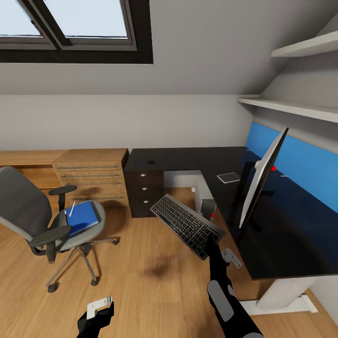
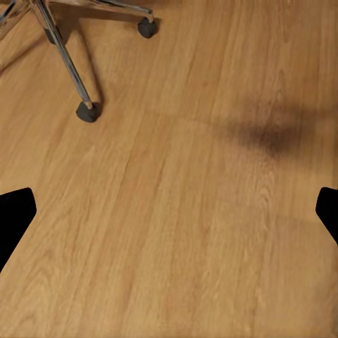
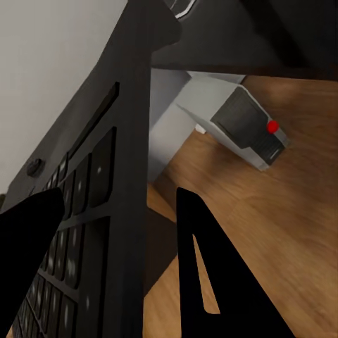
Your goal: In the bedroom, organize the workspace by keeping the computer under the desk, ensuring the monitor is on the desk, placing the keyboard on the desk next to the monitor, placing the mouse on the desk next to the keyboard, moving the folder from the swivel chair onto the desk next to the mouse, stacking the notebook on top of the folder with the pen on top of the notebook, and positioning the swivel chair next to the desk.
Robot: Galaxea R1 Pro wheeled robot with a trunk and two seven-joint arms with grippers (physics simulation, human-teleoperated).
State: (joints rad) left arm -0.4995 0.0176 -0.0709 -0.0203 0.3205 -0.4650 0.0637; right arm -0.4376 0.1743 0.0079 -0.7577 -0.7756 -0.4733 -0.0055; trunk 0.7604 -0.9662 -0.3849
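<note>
My right gripper [image 1: 214,242] is shut on one end of the dark keyboard [image 1: 187,225]. It holds the keyboard tilted in the air above the floor, just left of the black desk [image 1: 188,159]. The right wrist view shows the keyboard [image 3: 84,211] between the fingers [image 3: 201,260], with the computer [image 3: 250,130] under the desk beyond. The monitor [image 1: 260,180] stands on the desk, seen edge-on. The blue folder [image 1: 82,217] lies on the grey swivel chair [image 1: 28,211], a thin white pen [image 1: 72,209] on it. My left gripper [image 1: 100,307] hangs open low over the floor. The mouse is on the far left part of the black desk.
A light wooden chest [image 1: 91,176] stands between the chair and the desk. A small flat pale-edged pad [image 1: 228,177] lies on the desk; it may be the notebook. Wall shelves [image 1: 291,108] hang above the desk. The chair's castors [image 2: 87,111] stand on the wooden floor [image 2: 183,232].
</note>
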